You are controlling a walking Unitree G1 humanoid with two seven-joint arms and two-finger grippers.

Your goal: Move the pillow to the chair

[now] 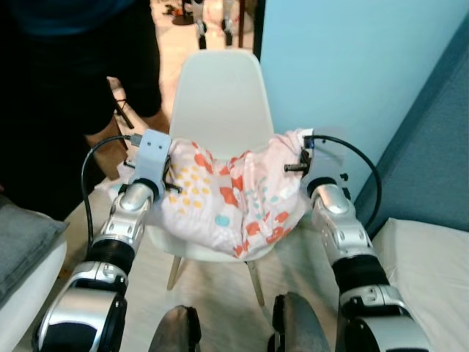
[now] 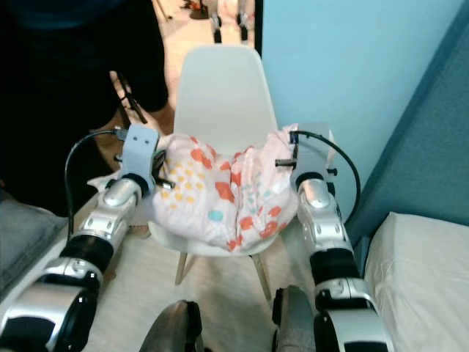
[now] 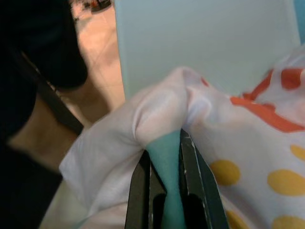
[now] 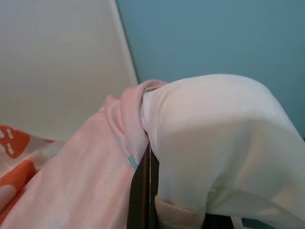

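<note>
Pillow (image 1: 234, 194) on chair (image 1: 223, 95) | left tool (image 3: 164, 157), right tool (image 4: 145, 167) pinching corners | person (image 1: 66, 88) beside

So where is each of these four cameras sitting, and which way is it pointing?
Left eye view: on the head, looking forward and down at the white plastic chair; both silver arms show.
Right eye view: same head, same scene, the pink patterned pillow on the seat.
Left wrist view: on the left arm, looking along the left gripper, shut on a pillow corner.
Right wrist view: on the right arm, looking along the right gripper, pinching the other corner.
All share the pillow.
</note>
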